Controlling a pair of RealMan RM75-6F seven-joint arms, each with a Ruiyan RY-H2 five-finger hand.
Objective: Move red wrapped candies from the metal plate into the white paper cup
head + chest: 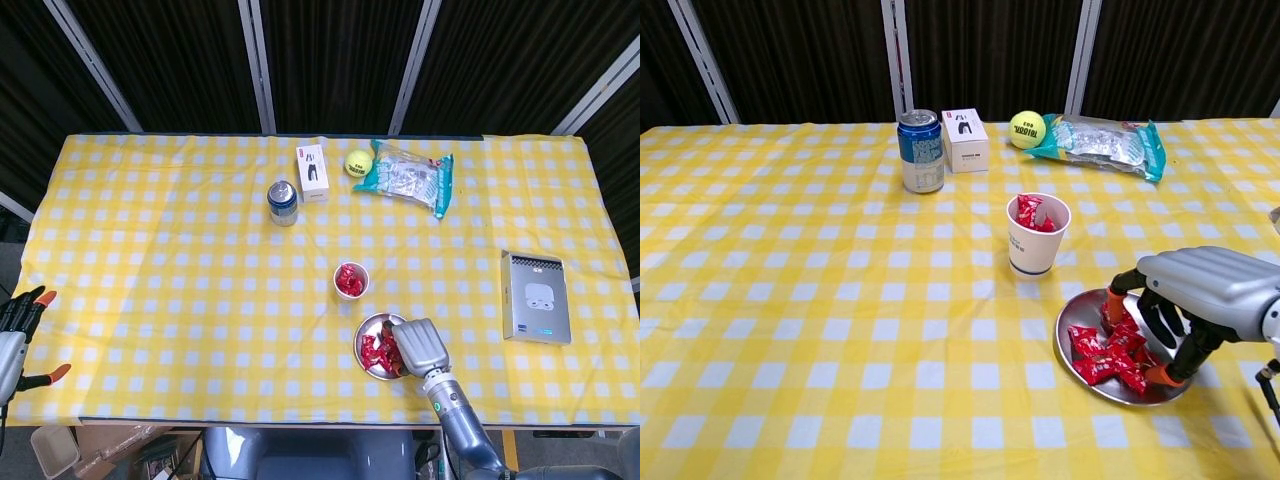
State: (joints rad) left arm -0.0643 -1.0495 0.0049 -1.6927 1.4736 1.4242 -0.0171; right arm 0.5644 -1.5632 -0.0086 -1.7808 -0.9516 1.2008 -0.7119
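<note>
A pile of red wrapped candies [1106, 350] [374, 351] lies on the round metal plate [1071, 324] [362, 335] near the table's front edge. My right hand [1202, 294] [420, 345] arches over the plate's right half, fingertips down among the candies and thumb at the plate's near rim. Nothing is lifted. The white paper cup [1036, 246] [351, 290] stands upright just behind the plate, with red candies [1031, 212] inside it. My left hand [16, 334] hangs off the table's left edge, fingers spread and holding nothing.
At the back stand a blue can [922, 151], a small white box [965, 140], a tennis ball [1027, 129] and a teal snack bag [1102, 143]. A grey flat box [536, 296] lies to the right of the plate.
</note>
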